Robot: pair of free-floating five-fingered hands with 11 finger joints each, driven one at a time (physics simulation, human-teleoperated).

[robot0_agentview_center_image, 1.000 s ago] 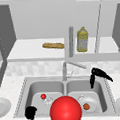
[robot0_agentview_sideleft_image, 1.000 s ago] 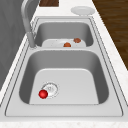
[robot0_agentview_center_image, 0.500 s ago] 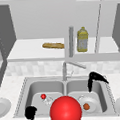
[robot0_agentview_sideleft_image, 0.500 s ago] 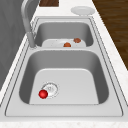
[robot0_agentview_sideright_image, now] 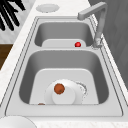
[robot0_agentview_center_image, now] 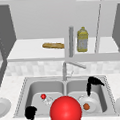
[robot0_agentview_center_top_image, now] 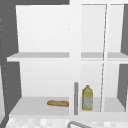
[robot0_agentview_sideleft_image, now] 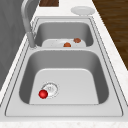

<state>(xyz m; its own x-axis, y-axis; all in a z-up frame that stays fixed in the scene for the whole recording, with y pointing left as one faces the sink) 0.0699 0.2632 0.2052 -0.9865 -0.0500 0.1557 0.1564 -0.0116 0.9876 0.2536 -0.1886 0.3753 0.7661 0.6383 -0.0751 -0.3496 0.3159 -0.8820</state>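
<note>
Front view: the right hand (robot0_agentview_center_image: 94,82) hangs above the right basin of the sink (robot0_agentview_center_image: 109,93), fingers pointing down and loosely apart, clamped on nothing. Just below it a white plate (robot0_agentview_center_image: 91,102) lies on the basin floor with a small brown ball (robot0_agentview_center_image: 86,106) resting on it. The left hand (robot0_agentview_center_image: 30,112) floats at the sink's front left rim, fingers seemingly curled on nothing. A big red ball (robot0_agentview_center_image: 65,110) sits in front, between the 2 basins, and a small red ball (robot0_agentview_center_image: 43,96) lies by the left drain. A faucet (robot0_agentview_center_image: 71,65) stands behind.

Left side view: 2 brown balls (robot0_agentview_sideleft_image: 67,44) show in the far basin, and the small red ball touches the near drain.

Right side view: the brown ball sits left of the plate's middle. It looks light, smooth and prone to roll, so I judge a pinch from above, across its widest part, safest; the plate looks stiff and breakable.

Upper view: a loaf (robot0_agentview_center_top_image: 58,103) and a yellow bottle (robot0_agentview_center_top_image: 87,97) stand on the shelf.
</note>
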